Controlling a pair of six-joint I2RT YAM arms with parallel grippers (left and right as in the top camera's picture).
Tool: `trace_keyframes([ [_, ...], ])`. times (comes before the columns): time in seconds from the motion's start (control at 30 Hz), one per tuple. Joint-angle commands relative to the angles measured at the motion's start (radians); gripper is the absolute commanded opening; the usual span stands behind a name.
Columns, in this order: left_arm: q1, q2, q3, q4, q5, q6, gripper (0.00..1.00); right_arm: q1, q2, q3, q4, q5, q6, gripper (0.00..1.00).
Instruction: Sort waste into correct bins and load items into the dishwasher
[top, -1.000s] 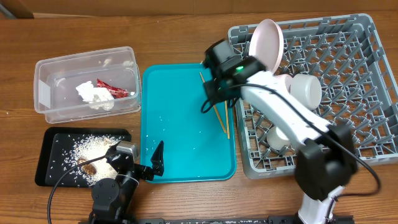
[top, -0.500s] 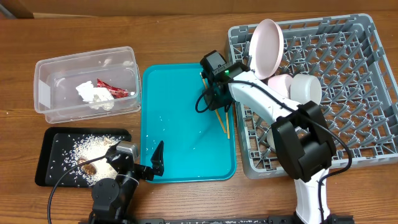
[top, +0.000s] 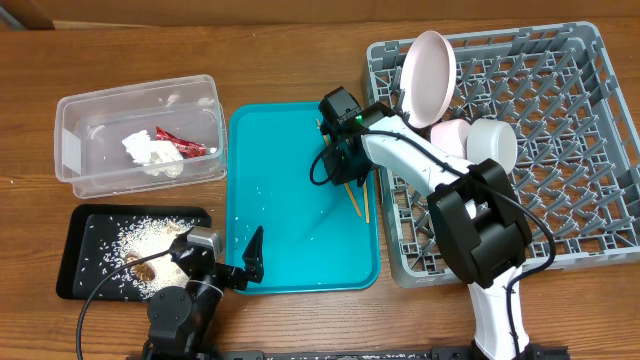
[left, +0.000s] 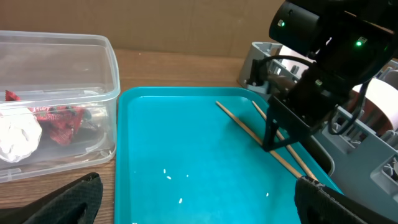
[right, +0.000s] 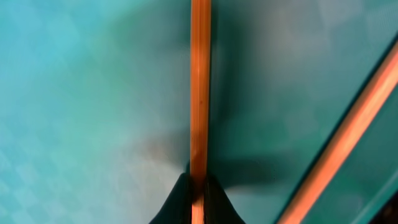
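Near edge: left gripper (top: 248, 265) idle, fingers spread, holding nothing; mid-desk, right gripper (left: 272, 145) has dropped from above onto the 2 chopsticks (top: 357, 198) on the tray (top: 280, 200), right side, tips pressed together pinching 1 chopstick (right: 200, 93); grasp looks made, lift toward the rack (top: 560, 150) at the far right corner comes next.

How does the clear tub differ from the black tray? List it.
The clear tub is deep; the black tray is shallow. The clear tub holds a napkin and red wrapper; the black tray holds rice and brown scraps. Both are rectangular, left of the teal tray.
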Motion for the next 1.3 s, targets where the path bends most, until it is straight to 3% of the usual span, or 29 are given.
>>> trace_keyframes([
  [0.0,0.004,-0.010,-0.005,0.004,0.002,0.015,1.00,-0.005,-0.025,0.066,-0.038,0.010,0.001,0.04],
  [0.17,0.004,-0.010,-0.005,0.004,0.001,0.016,1.00,-0.043,-0.163,0.166,-0.102,0.007,0.001,0.04],
  [0.37,0.004,-0.010,-0.005,0.004,0.002,0.015,1.00,-0.115,-0.315,0.186,-0.053,0.073,0.000,0.04],
  [0.8,0.004,-0.010,-0.005,0.004,0.002,0.016,1.00,-0.203,-0.186,0.064,-0.123,0.097,-0.074,0.04],
  [0.83,0.004,-0.010,-0.005,0.004,0.002,0.016,1.00,-0.196,-0.187,0.065,-0.130,0.101,-0.076,0.06],
  [0.9,0.004,-0.010,-0.005,0.004,0.002,0.016,1.00,-0.176,-0.203,0.080,-0.149,0.134,-0.077,0.23],
  [1.0,0.004,-0.010,-0.005,0.004,0.002,0.015,1.00,-0.142,-0.238,0.104,-0.165,0.142,-0.061,0.33],
  [1.27,0.004,-0.010,-0.005,0.004,0.002,0.015,1.00,-0.022,-0.287,0.106,-0.147,0.104,-0.050,0.37],
])
